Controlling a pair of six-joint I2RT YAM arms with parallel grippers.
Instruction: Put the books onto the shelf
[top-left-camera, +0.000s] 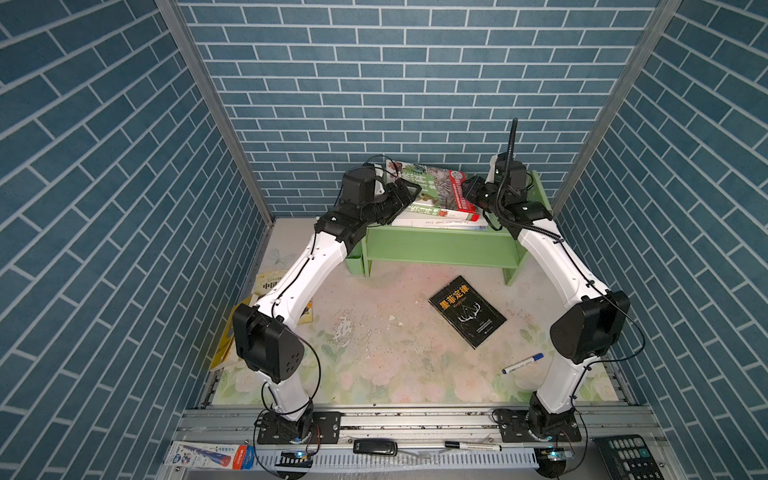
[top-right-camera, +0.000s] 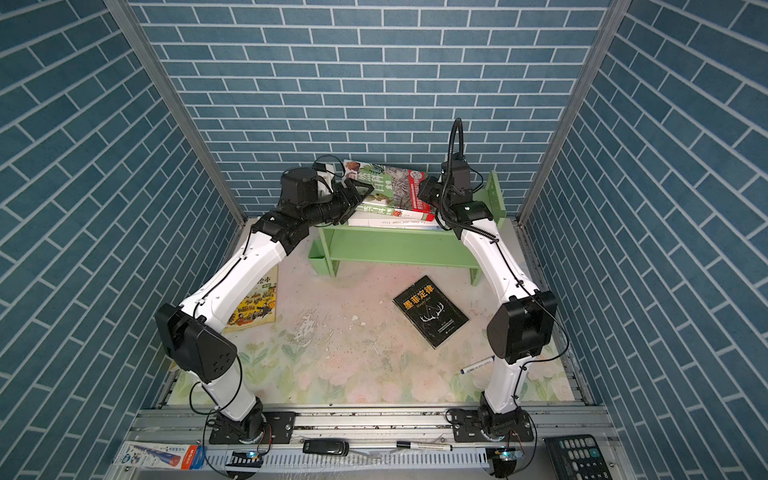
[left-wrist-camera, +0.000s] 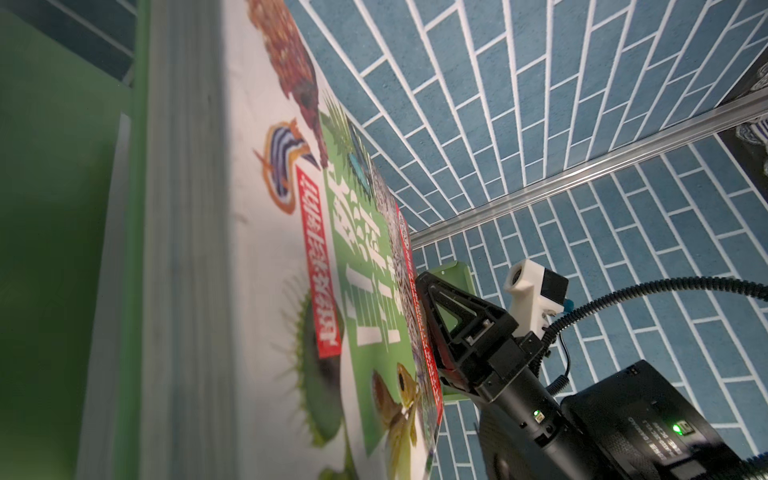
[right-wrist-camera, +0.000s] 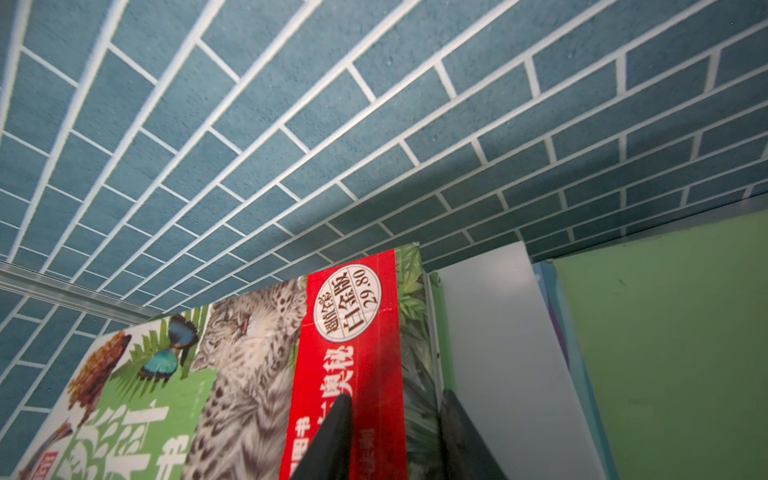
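Note:
The light green shelf (top-left-camera: 440, 245) (top-right-camera: 399, 247) stands at the back. On its top tier lie flat white books (top-left-camera: 440, 223), and a green botanical book (top-left-camera: 428, 183) (top-right-camera: 386, 187) (left-wrist-camera: 365, 270) (right-wrist-camera: 241, 353) leans tilted over them. My right gripper (top-left-camera: 462, 188) (top-right-camera: 420, 191) (right-wrist-camera: 392, 399) is shut on that book's red-banded edge. At the book's opposite edge my left gripper (top-left-camera: 409, 203) (top-right-camera: 360, 203) has its fingers spread wide. A black book (top-left-camera: 467, 311) (top-right-camera: 430, 311) lies on the table. Two yellow books (top-left-camera: 270, 282) (top-right-camera: 253, 305) (top-left-camera: 224, 345) lie partly under the left arm.
A blue-capped marker (top-left-camera: 522, 363) lies near the right arm's elbow. A small green cup-box (top-left-camera: 355, 259) hangs on the shelf's left side. The front rail carries a black device (top-left-camera: 374, 446), a pen (top-left-camera: 473, 446), a keypad (top-left-camera: 627, 457) and a package (top-left-camera: 208, 455). Brick walls enclose three sides.

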